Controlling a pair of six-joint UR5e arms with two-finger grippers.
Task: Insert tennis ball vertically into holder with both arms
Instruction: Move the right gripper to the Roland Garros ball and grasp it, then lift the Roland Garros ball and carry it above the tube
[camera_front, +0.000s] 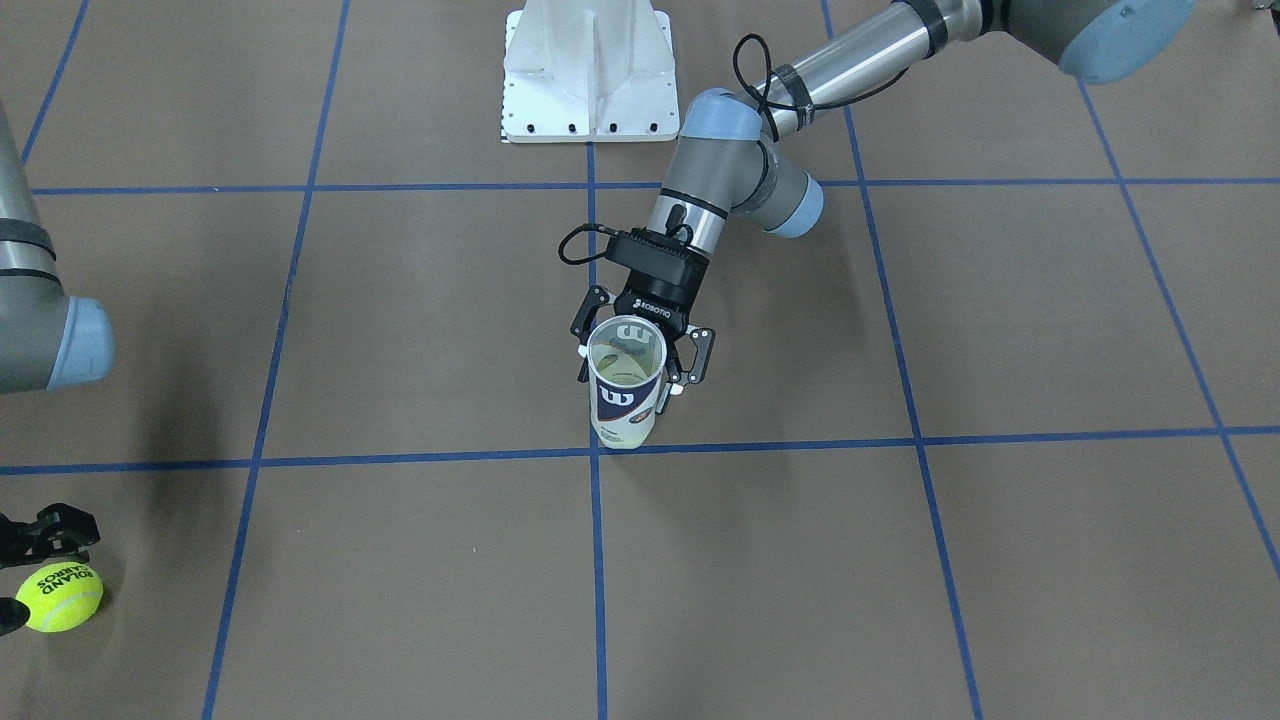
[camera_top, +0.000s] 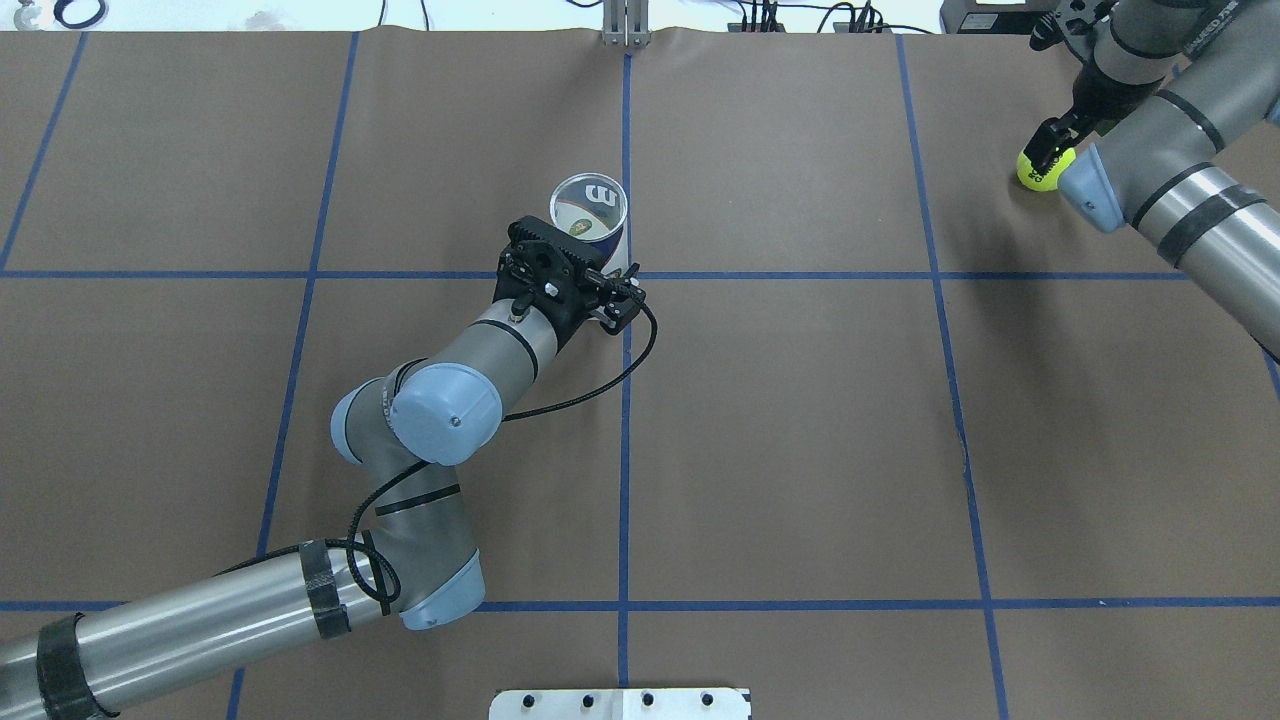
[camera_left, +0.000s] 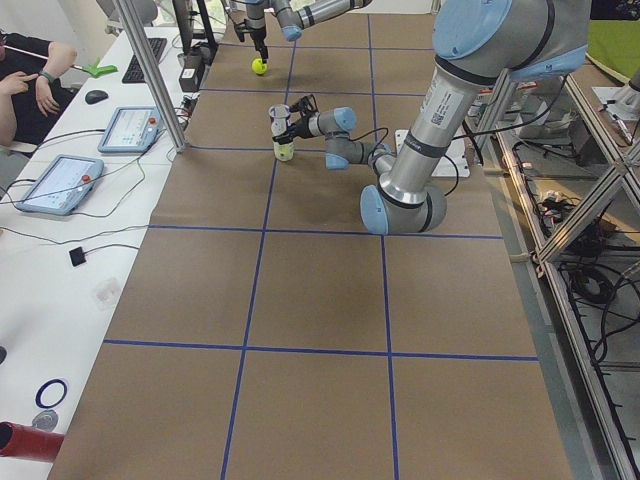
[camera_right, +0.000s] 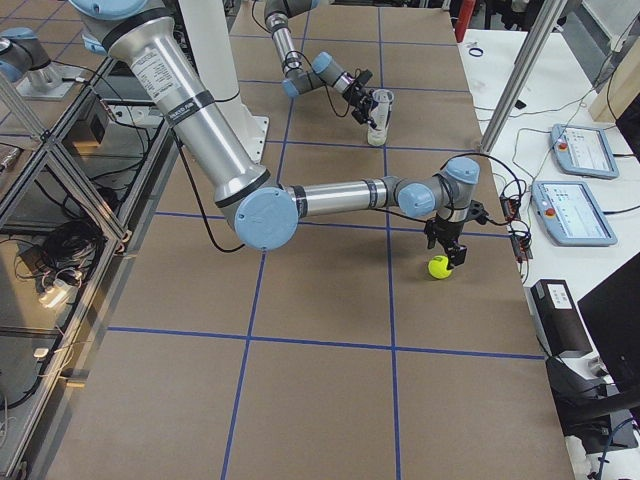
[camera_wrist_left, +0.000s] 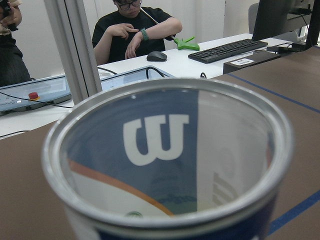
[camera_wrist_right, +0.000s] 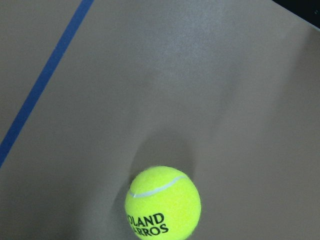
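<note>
The holder (camera_front: 626, 385), a clear tube with a navy-and-white "W" label, stands upright with its mouth open at the table's middle. It also shows in the overhead view (camera_top: 590, 208), and something pale yellow-green shows at its bottom. My left gripper (camera_front: 640, 352) is open around the holder from the robot's side, a finger on each side. The left wrist view looks across the holder's rim (camera_wrist_left: 165, 100). The yellow tennis ball (camera_front: 60, 597) lies on the table at the far right corner (camera_top: 1040, 170). My right gripper (camera_front: 35, 565) is open just over the ball (camera_wrist_right: 162, 202).
The white metal base (camera_front: 587, 70) stands at the robot's edge of the table. Blue tape lines (camera_front: 596, 560) cross the brown table cover. An operator, tablets and a keyboard (camera_wrist_left: 227, 49) are on a side desk beyond the table's far edge.
</note>
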